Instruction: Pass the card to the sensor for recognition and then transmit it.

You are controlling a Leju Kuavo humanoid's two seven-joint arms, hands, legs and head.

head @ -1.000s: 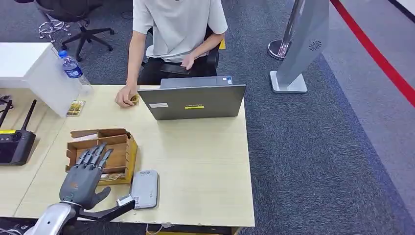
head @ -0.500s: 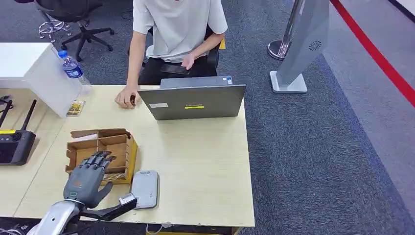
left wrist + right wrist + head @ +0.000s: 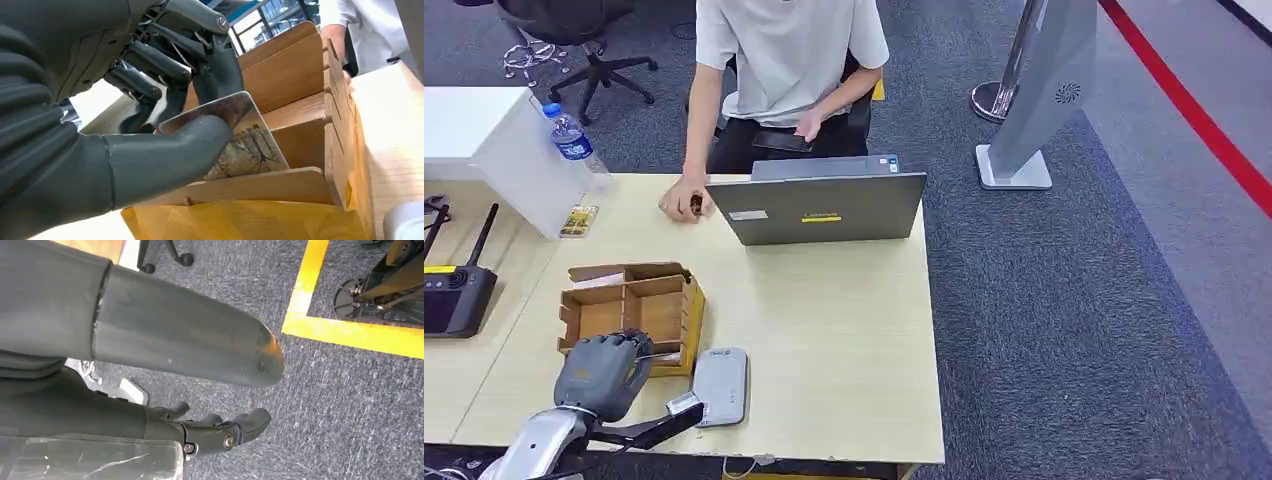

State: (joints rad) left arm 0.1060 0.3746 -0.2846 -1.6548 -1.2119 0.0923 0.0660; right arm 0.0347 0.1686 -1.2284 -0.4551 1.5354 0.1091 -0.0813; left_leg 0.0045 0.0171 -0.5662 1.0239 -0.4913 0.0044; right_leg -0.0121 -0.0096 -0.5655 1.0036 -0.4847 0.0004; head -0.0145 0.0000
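Note:
My left hand (image 3: 602,372) reaches into the near compartment of the cardboard card box (image 3: 629,300) at the table's front left. In the left wrist view the hand (image 3: 100,100) pinches a picture card (image 3: 247,145) between thumb and fingers; the card stands tilted, its lower edge still inside the box (image 3: 300,185). The grey sensor pad (image 3: 721,386) lies flat just right of the box, near the front edge, and its corner (image 3: 406,222) shows in the left wrist view. My right hand (image 3: 165,335) hangs over the carpet holding nothing, thumb out, fingers loosely bent.
A person sits across the table with one hand (image 3: 682,200) resting beside a grey laptop (image 3: 819,205). A black controller (image 3: 454,295), a water bottle (image 3: 574,140) and a small card (image 3: 579,220) are at the left. A grey stand (image 3: 1044,90) is on the carpet.
My left hand's fingers, stretched over the box a second ago, have curled down into the near compartment and closed on the card. The hand moved down slightly.

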